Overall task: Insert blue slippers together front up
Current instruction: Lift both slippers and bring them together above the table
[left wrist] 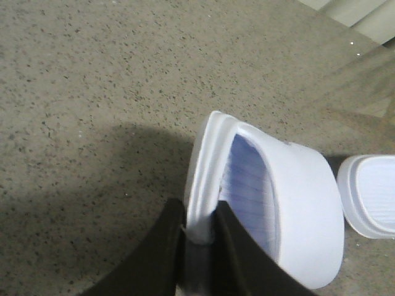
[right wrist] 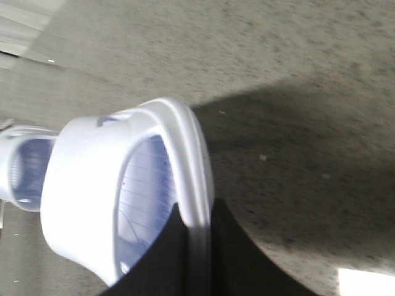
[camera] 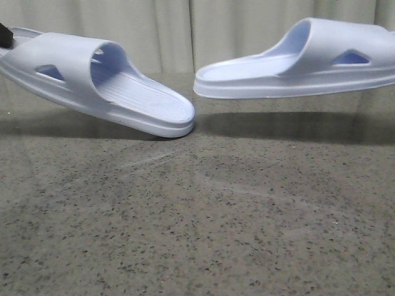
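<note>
Two pale lavender-blue slippers hang over the table. The left slipper [camera: 123,92] is tilted, strap at the left, its heel end sloping down towards the middle, close to the tabletop. My left gripper [left wrist: 200,225] is shut on its sole rim at the strap end; only a black bit of it shows in the front view [camera: 4,36]. The right slipper [camera: 296,71] is held about level, strap at the right, heel end pointing left. My right gripper [right wrist: 196,225] is shut on its sole rim and is out of the front view. The two heel ends are a small gap apart.
A speckled grey-brown stone tabletop [camera: 197,216] lies under both slippers, with their shadows on it. A pale pleated curtain [camera: 173,31] hangs behind the table's far edge. The other slipper's heel shows in each wrist view [left wrist: 370,194] [right wrist: 24,166].
</note>
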